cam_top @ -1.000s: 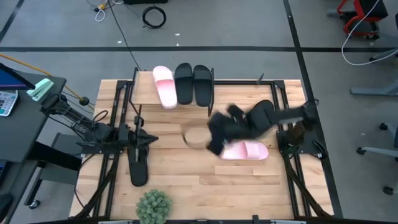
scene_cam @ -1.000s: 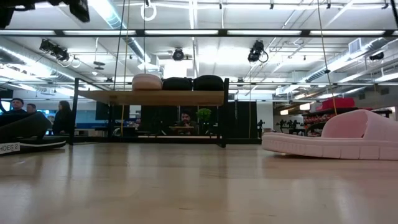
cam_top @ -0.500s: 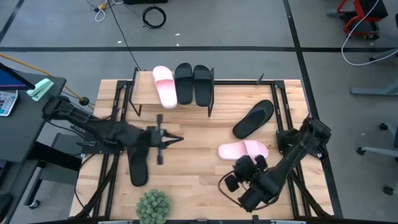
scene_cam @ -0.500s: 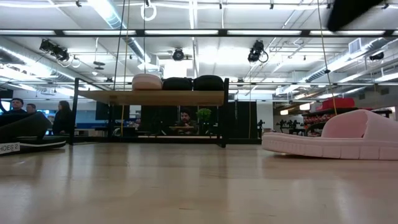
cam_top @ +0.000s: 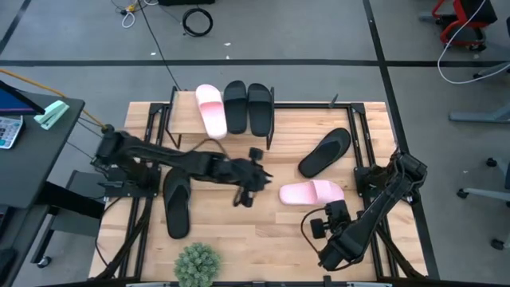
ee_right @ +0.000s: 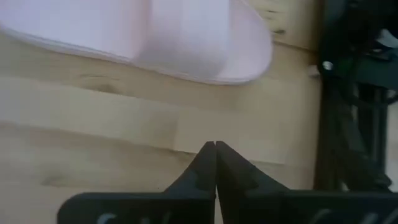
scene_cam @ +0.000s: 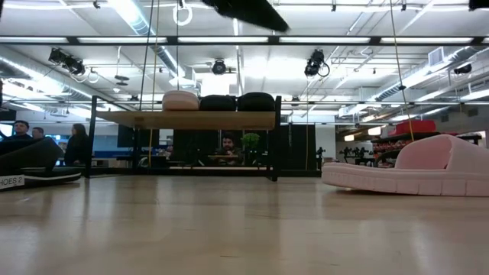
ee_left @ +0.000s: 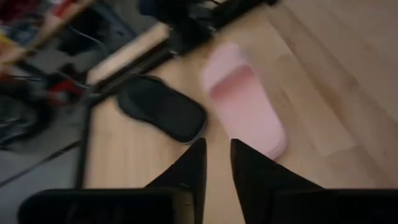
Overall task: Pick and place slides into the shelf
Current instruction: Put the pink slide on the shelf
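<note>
Three slides stand side by side on the shelf's [cam_top: 185, 119] top board: one pink [cam_top: 209, 110] and two black [cam_top: 236, 107] [cam_top: 260, 108]. On the table lie a thin black slide [cam_top: 325, 151], a pink slide [cam_top: 312, 192] and a black slide [cam_top: 176, 211] at the left. My left gripper [cam_top: 261, 175] hovers over the table's middle, open by a narrow gap [ee_left: 217, 144], pointing at the pink slide [ee_left: 245, 106]. My right gripper [cam_top: 331, 211] is shut [ee_right: 215, 146] just on the near side of the pink slide [ee_right: 155, 37], holding nothing.
A small green plant [cam_top: 197, 264] stands at the near edge, left of centre. Black arm mounts [cam_top: 386, 179] sit at both table sides. Bare wood lies between the shelf and the near edge. People show in the room behind [scene_cam: 76, 141].
My left gripper has reached from above the left black slide toward the table's right, out over the middle. My right arm has swung from over the table's middle, beside the pink slide, to the near right corner. The slides lie where they were.
</note>
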### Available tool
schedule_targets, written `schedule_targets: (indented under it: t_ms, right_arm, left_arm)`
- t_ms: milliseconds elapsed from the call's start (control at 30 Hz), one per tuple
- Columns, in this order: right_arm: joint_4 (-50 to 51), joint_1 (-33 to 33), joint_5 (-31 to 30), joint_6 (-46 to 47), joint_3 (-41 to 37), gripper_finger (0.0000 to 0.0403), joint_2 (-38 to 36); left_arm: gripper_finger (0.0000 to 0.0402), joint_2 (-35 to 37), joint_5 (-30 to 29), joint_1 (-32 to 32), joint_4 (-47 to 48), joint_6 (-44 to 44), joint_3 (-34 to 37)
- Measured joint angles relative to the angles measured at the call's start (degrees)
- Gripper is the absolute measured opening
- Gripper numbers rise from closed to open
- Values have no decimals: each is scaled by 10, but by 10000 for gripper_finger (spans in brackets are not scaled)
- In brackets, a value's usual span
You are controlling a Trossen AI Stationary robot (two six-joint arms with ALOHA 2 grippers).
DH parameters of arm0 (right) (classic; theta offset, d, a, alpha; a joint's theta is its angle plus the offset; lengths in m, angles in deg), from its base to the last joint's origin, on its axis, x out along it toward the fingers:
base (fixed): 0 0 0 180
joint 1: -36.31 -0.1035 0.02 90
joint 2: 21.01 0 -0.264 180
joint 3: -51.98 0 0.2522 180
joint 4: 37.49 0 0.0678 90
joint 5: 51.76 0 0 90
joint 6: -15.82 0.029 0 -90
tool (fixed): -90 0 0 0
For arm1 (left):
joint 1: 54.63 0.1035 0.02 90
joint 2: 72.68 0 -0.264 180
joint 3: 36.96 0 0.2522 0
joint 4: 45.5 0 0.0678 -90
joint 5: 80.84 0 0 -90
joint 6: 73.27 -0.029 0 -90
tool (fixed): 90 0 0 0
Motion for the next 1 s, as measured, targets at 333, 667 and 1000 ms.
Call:
schedule_targets:
  t_ms: [333, 667, 1000]
  right_arm:
    - [-67, 4, 53, 20, -150, 5, -5]
    - [-115, 6, 18, -22, -209, 7, -15]
    - [-117, 5, -8, -17, -208, 9, -15]
  left_arm:
    - [125, -155, 16, 19, -8, -8, -67]
    - [112, -178, 46, -3, 83, -15, -79]
    - [156, -211, 89, -12, 60, -156, -80]
